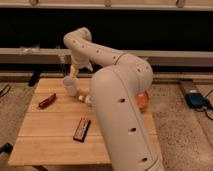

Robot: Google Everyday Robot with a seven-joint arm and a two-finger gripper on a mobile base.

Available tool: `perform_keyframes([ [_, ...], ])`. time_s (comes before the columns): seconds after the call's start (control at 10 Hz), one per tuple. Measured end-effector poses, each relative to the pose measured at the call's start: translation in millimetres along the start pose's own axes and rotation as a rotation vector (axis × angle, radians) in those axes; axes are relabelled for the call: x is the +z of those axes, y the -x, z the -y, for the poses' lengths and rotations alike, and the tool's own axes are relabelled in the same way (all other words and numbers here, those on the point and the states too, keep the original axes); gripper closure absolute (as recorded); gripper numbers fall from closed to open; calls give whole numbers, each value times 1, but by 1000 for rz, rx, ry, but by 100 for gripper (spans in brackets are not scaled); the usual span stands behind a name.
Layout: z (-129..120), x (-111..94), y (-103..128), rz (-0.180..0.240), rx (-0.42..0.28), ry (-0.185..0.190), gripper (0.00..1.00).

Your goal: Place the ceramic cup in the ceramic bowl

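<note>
Robot lab: gripper (74,71) over wood tbl (47,134), back-left.

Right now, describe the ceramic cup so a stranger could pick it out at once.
On the wooden table, look at the back left part, below the gripper of the white arm. The ceramic cup stands upright there: small, plain white, no handle. The white bottle beside it lies on its side, and the snack bar and red packet nearer the front are flat and dark.

The white ceramic cup (70,86) stands upright just below the gripper (74,73), well apart from the largely hidden orange ceramic bowl (144,100).
</note>
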Motion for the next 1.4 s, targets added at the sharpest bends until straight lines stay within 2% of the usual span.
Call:
perform_keyframes([
  [0.3,-1,25,9,-31,1,-1,20],
  [0.7,-8,49,14,-62,6,35,22],
  [1.0,-14,64,12,-94,-12,43,48],
  [1.2,-17,69,9,-114,-25,50,71],
  [1.3,-19,69,10,-117,-28,56,76],
  [1.4,-22,60,13,-110,-23,86,91],
])
